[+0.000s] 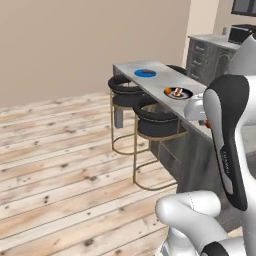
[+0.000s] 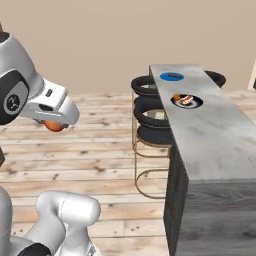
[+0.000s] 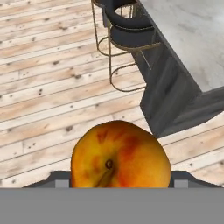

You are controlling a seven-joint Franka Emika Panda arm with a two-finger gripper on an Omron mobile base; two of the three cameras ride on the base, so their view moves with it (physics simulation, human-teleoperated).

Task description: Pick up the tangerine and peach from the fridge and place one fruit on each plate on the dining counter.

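Observation:
A red-and-yellow peach (image 3: 120, 155) sits between the fingers of my gripper (image 2: 52, 125), which is shut on it; it hangs in the air over the wooden floor, left of the dining counter's near end. The peach (image 2: 54, 126) shows as an orange ball under the white hand. On the dining counter (image 2: 210, 135) lie two plates. The bright blue plate (image 2: 172, 76) is at the far end and bare. The dark plate (image 2: 186, 101) is nearer and carries the orange tangerine (image 2: 177, 97). In the left base view I see the blue plate (image 1: 145, 73) and the dark plate (image 1: 178, 93). The fridge is out of view.
Black round bar stools with gold legs (image 1: 155, 122) stand along the counter's left side. Wooden floor (image 1: 60, 160) stretches open to the left. Grey cabinets with a counter (image 1: 210, 55) stand at the back right. A beige wall closes the far side.

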